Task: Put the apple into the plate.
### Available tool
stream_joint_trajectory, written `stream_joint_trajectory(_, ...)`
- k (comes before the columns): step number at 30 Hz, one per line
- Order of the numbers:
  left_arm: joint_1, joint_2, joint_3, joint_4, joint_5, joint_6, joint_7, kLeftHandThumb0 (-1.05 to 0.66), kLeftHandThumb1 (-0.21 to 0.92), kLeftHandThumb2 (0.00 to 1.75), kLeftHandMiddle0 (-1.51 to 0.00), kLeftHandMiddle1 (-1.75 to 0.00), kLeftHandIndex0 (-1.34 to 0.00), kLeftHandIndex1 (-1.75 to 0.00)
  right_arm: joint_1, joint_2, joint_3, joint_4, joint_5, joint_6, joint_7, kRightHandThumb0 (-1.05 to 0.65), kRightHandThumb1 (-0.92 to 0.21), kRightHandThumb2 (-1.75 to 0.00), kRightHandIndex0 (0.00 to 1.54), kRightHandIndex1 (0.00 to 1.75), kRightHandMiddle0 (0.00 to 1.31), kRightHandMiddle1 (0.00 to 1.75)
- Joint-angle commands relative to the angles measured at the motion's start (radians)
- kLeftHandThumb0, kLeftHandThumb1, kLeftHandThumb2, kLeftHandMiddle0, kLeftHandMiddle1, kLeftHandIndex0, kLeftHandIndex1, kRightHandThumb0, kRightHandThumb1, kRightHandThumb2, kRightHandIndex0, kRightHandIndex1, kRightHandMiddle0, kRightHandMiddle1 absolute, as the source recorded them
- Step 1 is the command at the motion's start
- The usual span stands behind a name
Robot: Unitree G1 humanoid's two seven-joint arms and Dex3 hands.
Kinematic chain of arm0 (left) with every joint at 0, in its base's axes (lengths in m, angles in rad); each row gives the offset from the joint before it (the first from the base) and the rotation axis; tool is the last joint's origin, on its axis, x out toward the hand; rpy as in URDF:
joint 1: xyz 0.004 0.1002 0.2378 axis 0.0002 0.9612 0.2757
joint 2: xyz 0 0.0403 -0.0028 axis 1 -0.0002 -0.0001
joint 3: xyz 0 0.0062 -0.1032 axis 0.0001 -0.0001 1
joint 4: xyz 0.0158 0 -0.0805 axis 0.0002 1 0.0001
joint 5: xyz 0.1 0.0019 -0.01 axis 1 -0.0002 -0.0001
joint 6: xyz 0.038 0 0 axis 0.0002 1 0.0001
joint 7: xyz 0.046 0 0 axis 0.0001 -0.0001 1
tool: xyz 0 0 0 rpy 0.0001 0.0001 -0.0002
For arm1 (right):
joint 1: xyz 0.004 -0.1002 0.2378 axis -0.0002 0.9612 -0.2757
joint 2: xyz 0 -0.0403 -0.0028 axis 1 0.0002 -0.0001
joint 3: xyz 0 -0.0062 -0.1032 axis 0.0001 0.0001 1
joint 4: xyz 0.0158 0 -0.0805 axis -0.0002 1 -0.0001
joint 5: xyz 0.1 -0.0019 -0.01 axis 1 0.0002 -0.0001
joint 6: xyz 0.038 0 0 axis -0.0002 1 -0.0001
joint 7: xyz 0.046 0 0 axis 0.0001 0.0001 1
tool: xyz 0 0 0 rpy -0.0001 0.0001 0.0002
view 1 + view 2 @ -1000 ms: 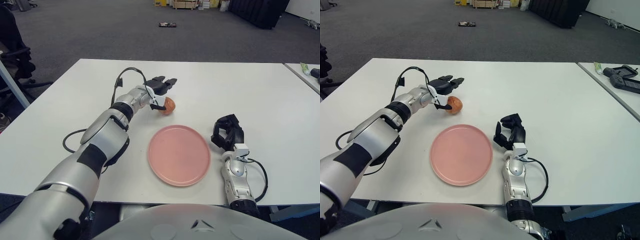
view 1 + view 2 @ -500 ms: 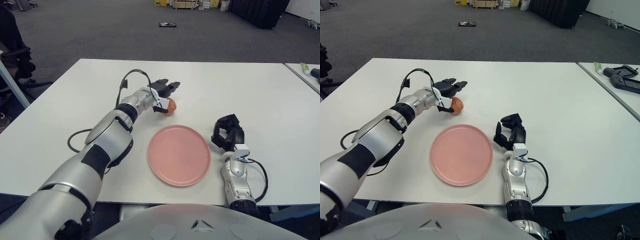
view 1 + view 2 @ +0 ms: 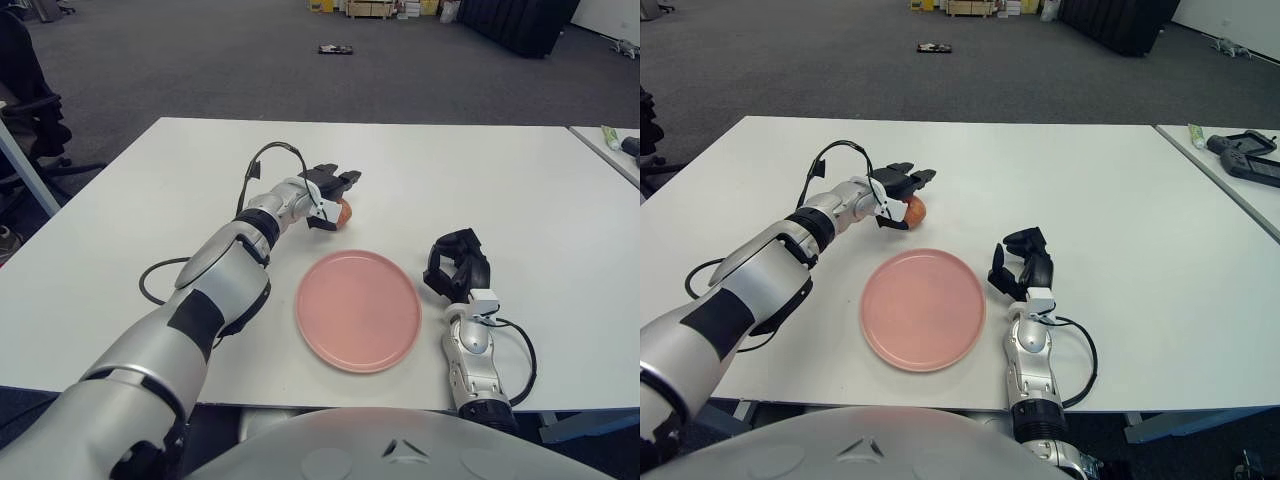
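The left hand (image 3: pixel 902 192) reaches out over the white table (image 3: pixel 1120 200), its dark fingers (image 3: pixel 914 176) stretched out past the far side of the apple (image 3: pixel 915 209) and a lower digit at the apple's near side; it seems to be touching the fruit, though whether it truly grips it cannot be made out. The apple sits just beyond the far rim of the pink plate (image 3: pixel 923 309), apart from it. The right hand (image 3: pixel 1023 266) shows just to the right of the plate, fingers curled, with a black cable (image 3: pixel 1080 360) looping beside its forearm.
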Motion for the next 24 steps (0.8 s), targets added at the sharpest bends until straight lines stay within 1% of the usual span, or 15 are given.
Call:
stream_joint_trajectory(1, 0.008, -0.005, -0.008, 0.010, 0.011, 0.018, -0.009, -0.77, 0.40, 0.90, -0.02, -0.05, 0.00, -0.10, 0.048, 0.004, -0.011, 0.024, 0.005, 0.034, -0.007, -0.42, -0.50, -1.10, 0.78, 1.75, 0.47, 1.75)
stream_joint_trajectory(8, 0.018, -0.011, -0.017, 0.016, 0.013, 0.038, -0.044, -0.76, 0.40, 0.91, -0.03, -0.07, 0.00, -0.13, 0.070, 0.023, -0.020, -0.009, 0.023, 0.040, -0.009, -0.42, -0.50, -1.09, 0.74, 1.75, 0.46, 1.75)
stream_joint_trajectory(9, 0.019, -0.012, -0.017, 0.016, 0.012, 0.042, -0.049, -0.76, 0.41, 0.90, -0.02, -0.11, 0.00, -0.15, 0.072, 0.024, -0.021, -0.012, 0.023, 0.040, -0.009, -0.42, -0.51, -1.08, 0.73, 1.75, 0.46, 1.75)
stream_joint_trajectory(15, 0.037, -0.022, -0.014, 0.021, 0.006, 0.068, -0.058, -0.76, 0.42, 0.89, 0.00, -0.16, 0.00, -0.19, 0.092, 0.031, -0.026, -0.041, 0.029, 0.054, -0.004, -0.42, -0.52, -1.07, 0.70, 1.75, 0.45, 1.75)
stream_joint_trajectory(20, 0.045, -0.025, -0.015, 0.023, 0.008, 0.081, -0.060, -0.75, 0.43, 0.88, 0.00, -0.22, 0.00, -0.30, 0.101, 0.035, -0.026, -0.059, 0.040, 0.066, 0.001, -0.42, -0.53, -1.06, 0.66, 1.75, 0.44, 1.75)
stream_joint_trajectory(24, 0.045, -0.026, -0.016, 0.026, 0.007, 0.089, -0.087, -0.73, 0.43, 0.87, 0.00, -0.28, 0.00, -0.42, 0.109, 0.036, -0.031, -0.067, 0.059, 0.060, 0.012, -0.41, -0.53, -1.05, 0.66, 1.75, 0.44, 1.75)
